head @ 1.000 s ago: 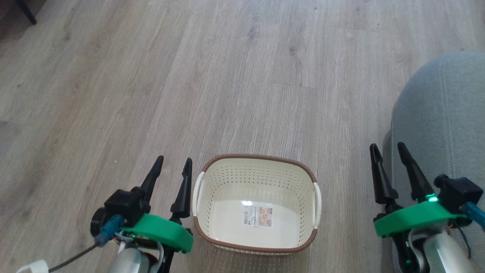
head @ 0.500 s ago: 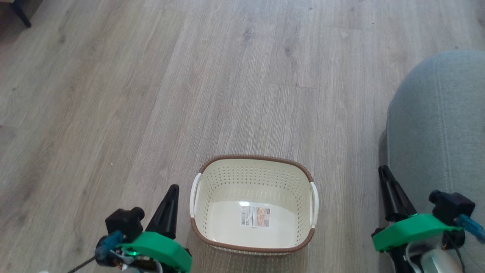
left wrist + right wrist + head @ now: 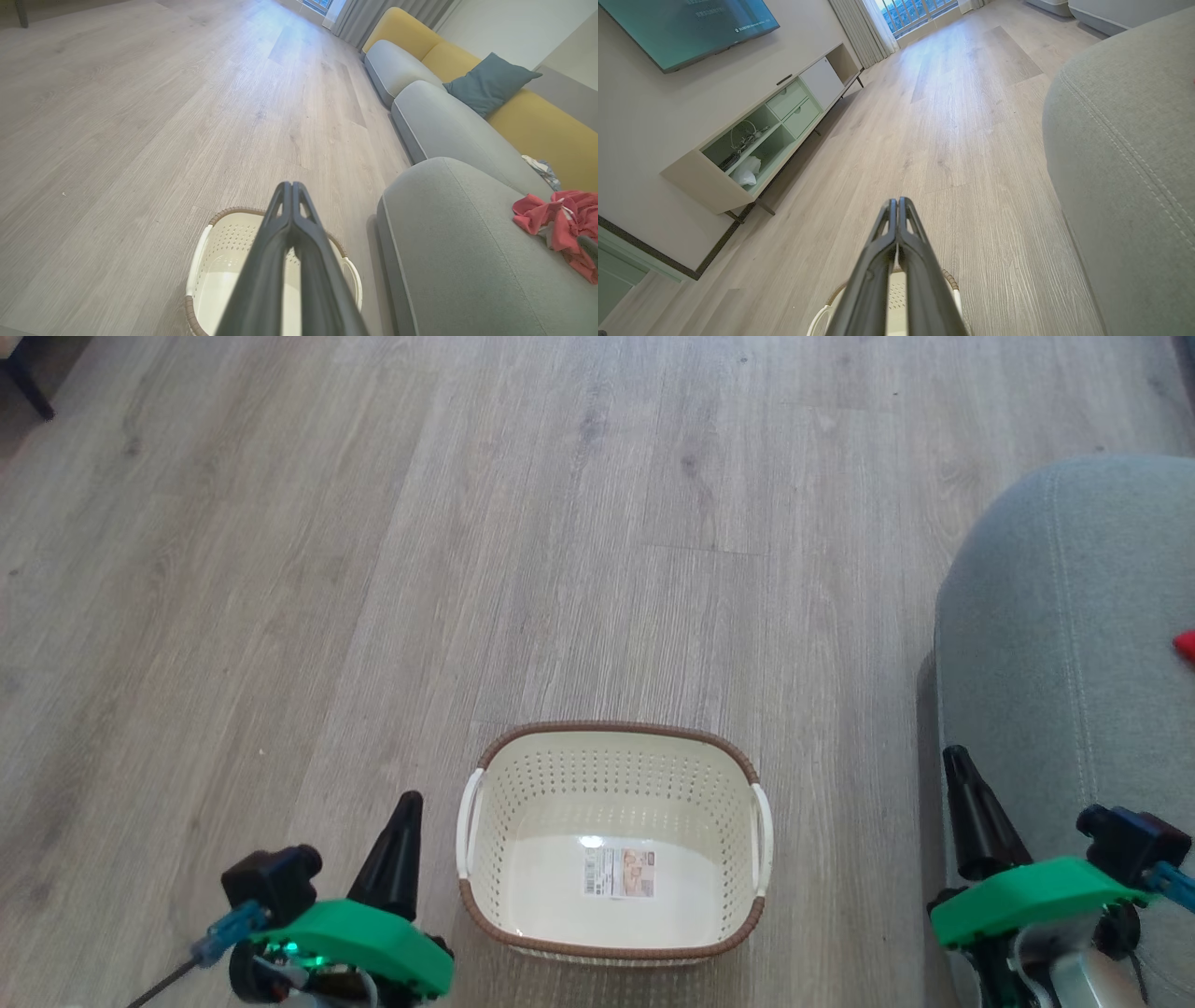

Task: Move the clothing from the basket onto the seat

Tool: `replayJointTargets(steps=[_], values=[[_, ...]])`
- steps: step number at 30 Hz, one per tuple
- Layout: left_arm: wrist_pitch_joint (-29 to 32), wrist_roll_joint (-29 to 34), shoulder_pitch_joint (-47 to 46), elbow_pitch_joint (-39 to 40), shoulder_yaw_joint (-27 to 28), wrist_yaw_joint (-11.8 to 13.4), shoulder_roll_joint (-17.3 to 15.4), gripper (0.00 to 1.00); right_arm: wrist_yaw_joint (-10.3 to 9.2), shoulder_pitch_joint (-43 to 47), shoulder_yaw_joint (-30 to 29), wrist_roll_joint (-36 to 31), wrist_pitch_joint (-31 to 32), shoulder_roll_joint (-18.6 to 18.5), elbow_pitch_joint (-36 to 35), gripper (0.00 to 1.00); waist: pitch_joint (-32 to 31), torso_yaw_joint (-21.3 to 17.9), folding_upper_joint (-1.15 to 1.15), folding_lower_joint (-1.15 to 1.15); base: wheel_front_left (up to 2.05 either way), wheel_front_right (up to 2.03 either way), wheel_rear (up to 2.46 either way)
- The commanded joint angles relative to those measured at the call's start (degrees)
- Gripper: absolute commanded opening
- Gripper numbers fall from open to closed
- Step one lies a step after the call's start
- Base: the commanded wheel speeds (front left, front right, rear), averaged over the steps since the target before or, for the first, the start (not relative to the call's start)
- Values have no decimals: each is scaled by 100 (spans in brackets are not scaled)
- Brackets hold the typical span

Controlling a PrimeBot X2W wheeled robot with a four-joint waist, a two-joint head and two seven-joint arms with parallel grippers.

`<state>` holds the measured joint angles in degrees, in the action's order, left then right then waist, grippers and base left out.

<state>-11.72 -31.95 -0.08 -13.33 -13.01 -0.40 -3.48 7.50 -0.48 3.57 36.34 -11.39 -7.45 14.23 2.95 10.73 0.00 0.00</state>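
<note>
**A:** How far along do we say we are?

**B:** Taking it left to right, the basket [image 3: 616,726] stands on the floor [image 3: 280,569] between our two arms. It holds only a paper label [image 3: 618,872] stuck to its bottom. Just right of it is the rounded corner of the seat [image 3: 1055,644]. In the left wrist view the clothing [image 3: 556,219] lies in a red heap on top of that cushion, well in from the corner and near the yellow backrest [image 3: 537,126].

**A:** So we'd call the move done?

**B:** As far as we can judge, yes. Nothing red is in the basket. We can't tell whether the heap is one garment or two, because the folds run together, so we'd check that before calling it finished.

**A:** And the arms?

**B:** The left gripper [image 3: 403,812] hangs low beside the basket's left handle without touching it, and it points away from us over the floor. Its own camera shows the two fingers pressed flat together with nothing between them. The right gripper [image 3: 962,784] mirrors it, beside the basket's right side and against the seat's front edge. It is also clenched on nothing.

**A:** Both are clear of the cloth, then.

**B:** Well apart from it. We read this as a resting pose rather than a reach.
</note>
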Motion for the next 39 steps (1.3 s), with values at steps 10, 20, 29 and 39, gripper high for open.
replayJointTargets(steps=[10, 20, 29, 39], values=[[132, -694, -311, 148, 216, -106, -68, 0, 0, -256, -127, 624, 178, 21, -141, 0, -28, -106, 0, 0, 0, 0, 0], [278, -1311, -338, 132, 359, -171, -87, 0, 0, -289, -206, 1175, 340, 57, -129, 0, -55, -211, 0, 0, 0, 0, 0], [415, -1860, -364, 113, 493, -230, -100, 0, 0, -318, -281, 1669, 488, 91, -118, 0, -79, -305, 0, 0, 0, 0, 0], [571, -2463, -393, 91, 649, -295, -109, 0, 0, -351, -365, 2215, 653, 130, -106, 0, -106, -410, 0, 0, 0, 0, 0]])
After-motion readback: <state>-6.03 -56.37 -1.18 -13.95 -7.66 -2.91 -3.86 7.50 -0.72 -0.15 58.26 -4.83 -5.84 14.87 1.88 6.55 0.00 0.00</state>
